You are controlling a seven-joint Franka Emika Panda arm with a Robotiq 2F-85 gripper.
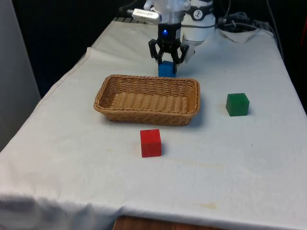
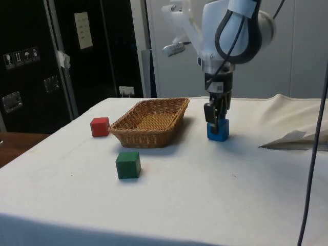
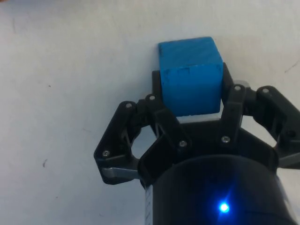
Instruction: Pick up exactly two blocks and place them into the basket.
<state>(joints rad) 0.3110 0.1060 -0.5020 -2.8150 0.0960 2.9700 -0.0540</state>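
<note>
A blue block (image 1: 167, 70) (image 2: 219, 132) (image 3: 190, 75) rests on the white cloth just behind the wicker basket (image 1: 144, 115) (image 2: 148, 134). My gripper (image 1: 167, 61) (image 2: 217, 122) (image 3: 191, 77) is lowered over the block, one finger pressed against each of its sides, so it is shut on it. The basket holds nothing. A red block (image 1: 150, 143) (image 2: 100, 126) stands in front of the basket. A green block (image 1: 237, 104) (image 2: 127, 164) sits off the basket's end at the front view's right.
The cloth is bunched into folds (image 1: 240, 33) (image 2: 294, 138) beside the robot's base at the front view's right. The table edge drops off close to the basket on the front view's left.
</note>
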